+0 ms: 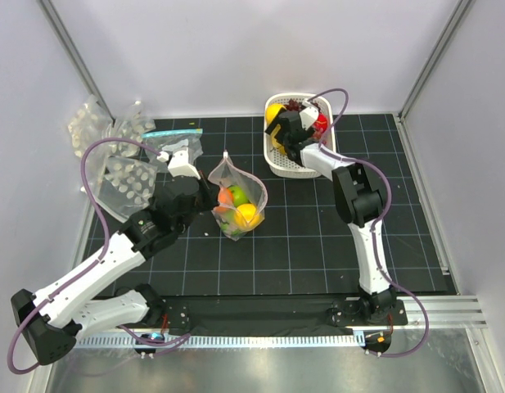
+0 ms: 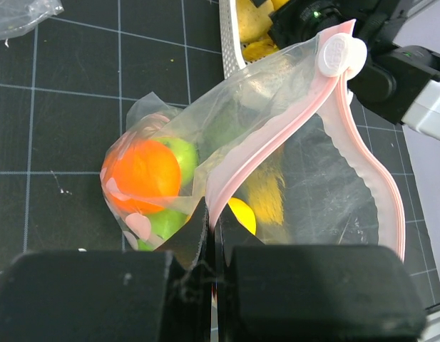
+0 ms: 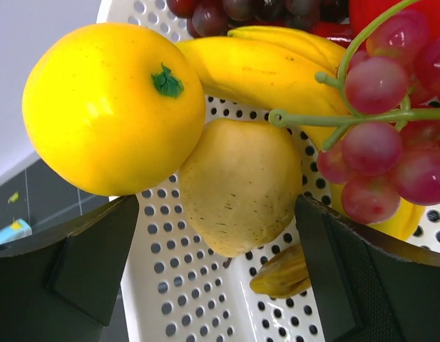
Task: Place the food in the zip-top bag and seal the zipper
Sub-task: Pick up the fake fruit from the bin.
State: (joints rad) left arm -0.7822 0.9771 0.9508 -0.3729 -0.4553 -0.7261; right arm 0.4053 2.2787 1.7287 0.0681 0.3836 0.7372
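Note:
The zip-top bag [image 1: 240, 201] lies mid-table with its mouth gaping. Inside it are an orange fruit [image 2: 145, 174], a green one [image 2: 178, 153] and a yellow one [image 2: 242, 214]. My left gripper [image 2: 211, 222] is shut on the pinkish zipper [image 2: 277, 125] at the near edge of the mouth. My right gripper [image 3: 216, 214] hangs open inside the white basket [image 1: 274, 168], its fingers on either side of a pale pear [image 3: 241, 185] without touching it. Around the pear lie a yellow round fruit [image 3: 113, 107], a banana [image 3: 269, 64] and red grapes [image 3: 391, 149].
Spare dotted clear bags [image 1: 125, 176] are heaped at the back left, next to a flat bag with a teal strip [image 1: 172, 133]. A small yellowish piece [image 3: 280, 274] rests on the basket floor [image 3: 205, 299]. White walls enclose the black mat.

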